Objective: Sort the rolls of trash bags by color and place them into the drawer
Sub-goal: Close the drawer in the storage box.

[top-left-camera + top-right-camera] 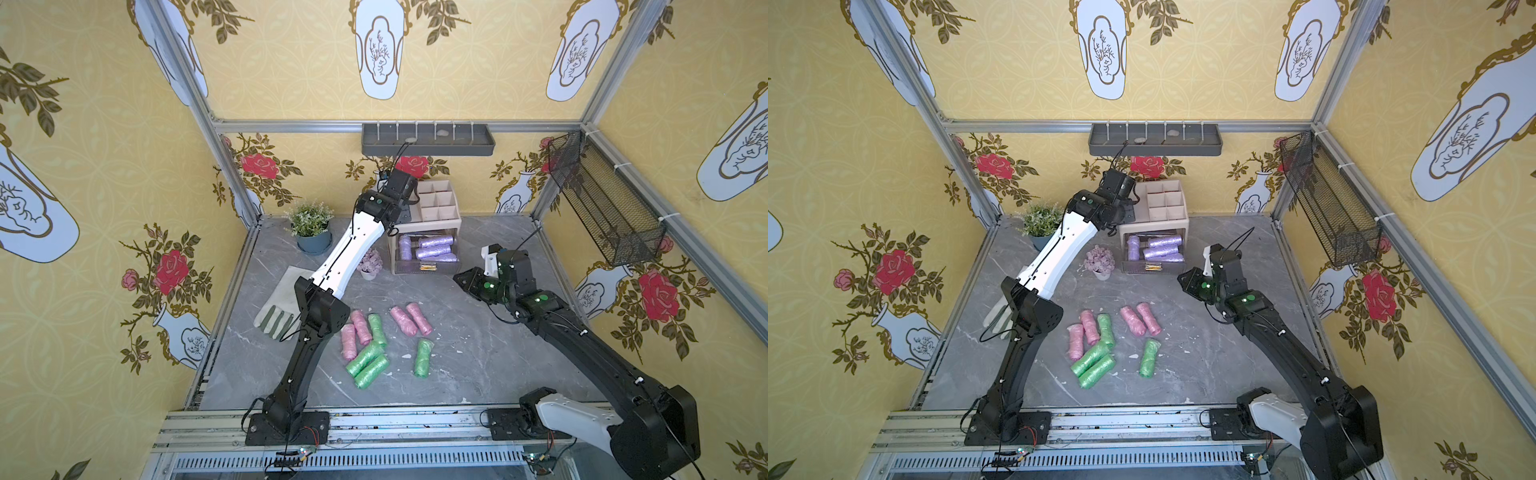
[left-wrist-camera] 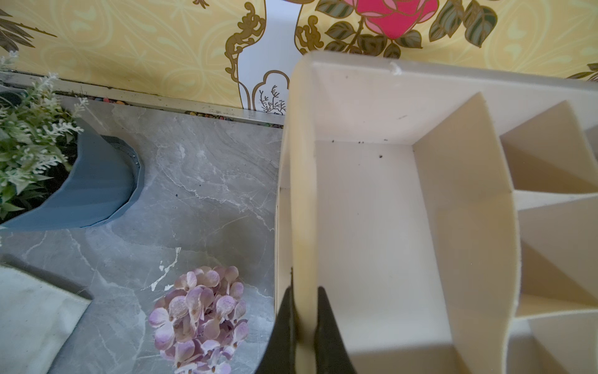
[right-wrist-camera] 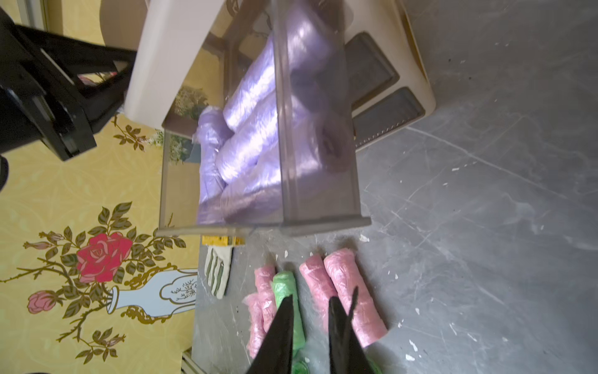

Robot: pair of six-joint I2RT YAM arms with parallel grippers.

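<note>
Crinkly purple rolls (image 1: 434, 252) in drawer (image 3: 307, 227) — pink rolls (image 1: 411, 319), green rolls (image 1: 368, 363) loose; left hand (image 2: 304, 291) clamped on organizer (image 2: 372, 226); right hand (image 3: 310, 298) apart

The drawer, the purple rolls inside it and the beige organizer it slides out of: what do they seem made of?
Drawer: probably clear, smoke-tinted hard plastic, glossy; the rolls show through its walls.
Purple rolls: thin plastic film, shiny and crinkled, with bright glints.
Organizer: likely opaque beige moulded plastic, smooth and matte, with thin straight dividers.

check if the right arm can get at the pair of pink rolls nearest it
Probably yes: the right gripper hangs mostly shut near the pink pair, nothing between them, and the left gripper is away, clamped on the organizer.
</note>
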